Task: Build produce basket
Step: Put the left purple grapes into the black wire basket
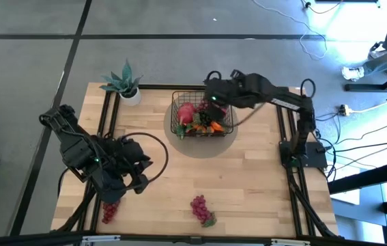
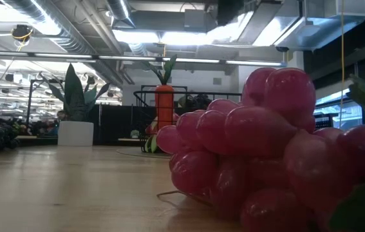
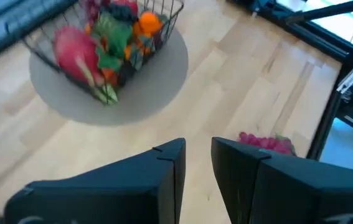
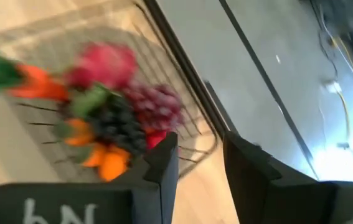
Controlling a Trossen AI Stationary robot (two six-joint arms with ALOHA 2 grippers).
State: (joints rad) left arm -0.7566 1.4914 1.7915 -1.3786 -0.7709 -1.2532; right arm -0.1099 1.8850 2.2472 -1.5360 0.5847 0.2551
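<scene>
The black wire basket [image 1: 203, 117] stands on a round grey mat [image 1: 179, 140] at the table's far middle. It holds a pink-red radish [image 3: 76, 53], an upright carrot [image 2: 163, 103], dark grapes [image 4: 117, 124], purple grapes [image 4: 157, 102] and oranges [image 3: 149, 23]. My right gripper [image 1: 211, 94] hovers open above the basket's far right corner, with nothing between its fingers [image 4: 164, 165]. My left gripper [image 1: 140, 176] is raised over the near left of the table, open and empty [image 3: 198, 155]. Two red grape bunches [image 1: 199, 208] [image 1: 110, 210] lie on the wood near the front edge.
A spiky green plant in a white pot [image 1: 126, 85] stands at the far left corner. A black rail frame [image 1: 108, 113] runs along the table's sides. Bare wood [image 1: 248, 178] lies between the basket and the front edge.
</scene>
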